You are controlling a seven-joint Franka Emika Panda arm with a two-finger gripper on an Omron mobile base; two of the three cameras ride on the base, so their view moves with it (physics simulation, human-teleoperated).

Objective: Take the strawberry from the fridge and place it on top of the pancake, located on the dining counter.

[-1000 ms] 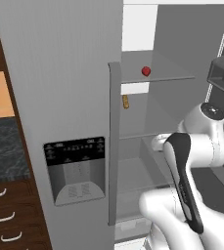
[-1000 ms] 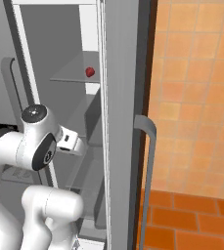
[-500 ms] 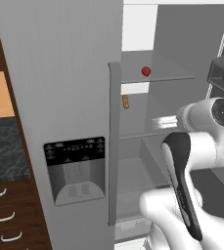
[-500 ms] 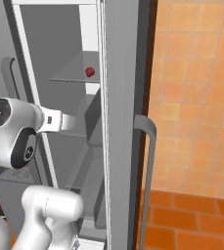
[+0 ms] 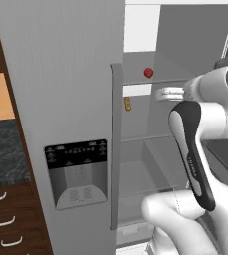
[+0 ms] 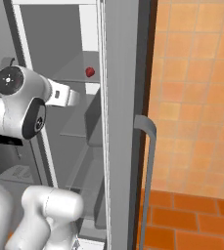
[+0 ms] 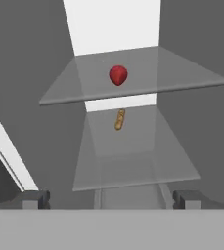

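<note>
The strawberry (image 7: 118,75), small and bright red, lies on the upper glass shelf (image 7: 182,80) inside the open fridge (image 5: 60,74). It also sits up in the compartment as the strawberry (image 5: 149,72) (image 6: 90,72). My gripper (image 7: 112,199) is open, its two fingertips (image 7: 35,199) spread wide with nothing between them. It points into the compartment, below and short of the strawberry. From the base, the gripper (image 5: 160,93) (image 6: 78,97) hovers just below the strawberry's shelf. The pancake and the dining counter are out of view.
A small yellow-brown oblong item (image 7: 119,119) (image 5: 128,103) lies on the shelf below. The closed left door carries a black dispenser panel (image 5: 75,172) and a long handle (image 5: 116,144). Dark wood drawers (image 5: 6,224) stand left; an orange tiled wall (image 6: 196,88) stands right.
The arm's wrist has risen and the hand has lifted to just under the strawberry's shelf. The gripper has stayed open. The strawberry has not moved.
</note>
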